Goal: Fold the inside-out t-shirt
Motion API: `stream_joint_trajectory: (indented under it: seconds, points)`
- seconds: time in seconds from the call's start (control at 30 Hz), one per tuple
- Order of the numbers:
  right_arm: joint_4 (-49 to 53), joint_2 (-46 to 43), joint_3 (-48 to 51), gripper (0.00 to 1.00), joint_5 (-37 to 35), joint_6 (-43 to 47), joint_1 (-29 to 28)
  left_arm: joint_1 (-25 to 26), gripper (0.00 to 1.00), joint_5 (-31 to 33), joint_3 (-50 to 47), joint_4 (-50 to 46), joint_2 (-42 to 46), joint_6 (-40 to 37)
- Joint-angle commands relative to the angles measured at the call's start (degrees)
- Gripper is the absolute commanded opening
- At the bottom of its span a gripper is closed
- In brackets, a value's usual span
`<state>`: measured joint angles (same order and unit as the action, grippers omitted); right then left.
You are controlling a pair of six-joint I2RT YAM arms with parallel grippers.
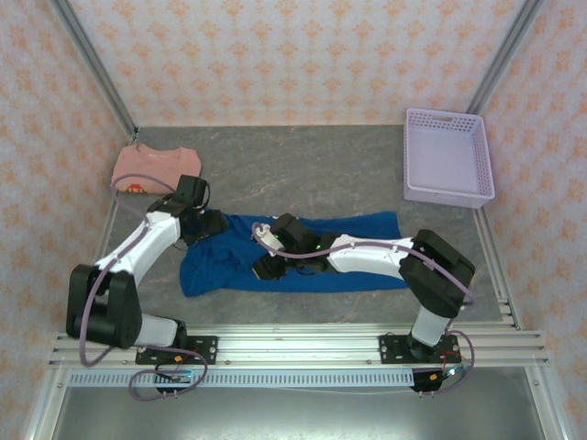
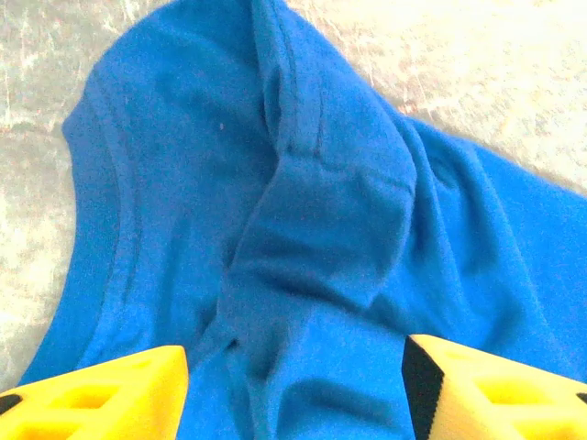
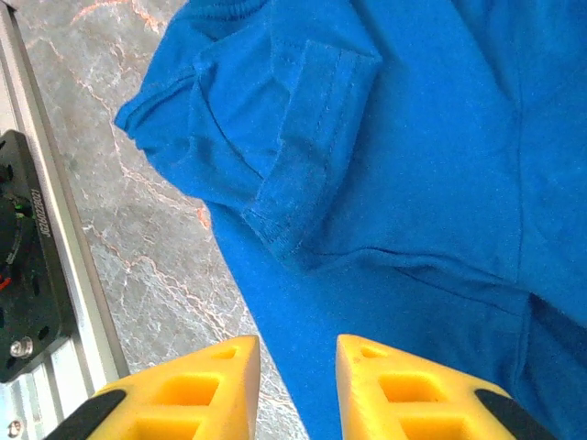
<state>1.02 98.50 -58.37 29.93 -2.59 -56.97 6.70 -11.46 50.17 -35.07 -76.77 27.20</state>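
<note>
Marble table (image 1: 321, 156), blue t-shirt (image 1: 367, 226) partly hidden

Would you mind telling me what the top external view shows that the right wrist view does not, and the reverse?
The top external view adds the salmon-pink shirt at the far left of the table and the lavender basket at the far right. The right wrist view adds close detail: the sleeve hem with its two stitch lines, and the metal rail beside the marbled surface. Both share the blue t-shirt and the right tool, its fingers parted over the cloth's edge.
</note>
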Motion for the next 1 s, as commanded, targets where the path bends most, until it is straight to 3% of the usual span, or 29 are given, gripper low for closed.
stream_joint_trajectory:
  seconds: [0.0, 0.2, 0.33, 0.6, 0.73, 0.83, 0.97]
  points:
    - [-0.7, -0.4, 0.0, 0.28, -1.3, -1.5, -0.1, -0.3, 0.68, -3.2, -5.4, 2.1, 3.5, 0.2]
    - [0.5, 0.9, -1.2, 0.29, -0.9, -1.5, -0.2, -0.3, 0.7, -5.1, -11.8, 6.6, 8.1, -0.5]
    - [0.2, 1.1, -1.2, 0.29, -0.8, -2.0, -0.1, -0.3, 0.59, -1.8, -13.5, 6.8, 9.2, -0.7]
    - [1.2, 1.4, -1.9, 0.28, -1.8, -1.9, -0.2, -0.4, 0.39, -6.2, -13.9, 11.6, 3.7, -1.6]
    - [1.6, 1.5, -2.3, 0.28, -2.1, -2.0, -0.1, -0.3, 0.18, -7.3, -13.2, 12.4, 2.6, -1.6]
    - [2.2, 1.4, -2.5, 0.28, -2.5, -1.7, -0.1, -0.3, 0.07, -7.7, -11.3, 8.6, 3.0, -0.3]
    - [3.4, 0.0, -2.2, 0.28, -4.6, -1.2, -0.1, -0.3, 0.04, -10.0, -7.7, -1.3, 4.8, 1.9]
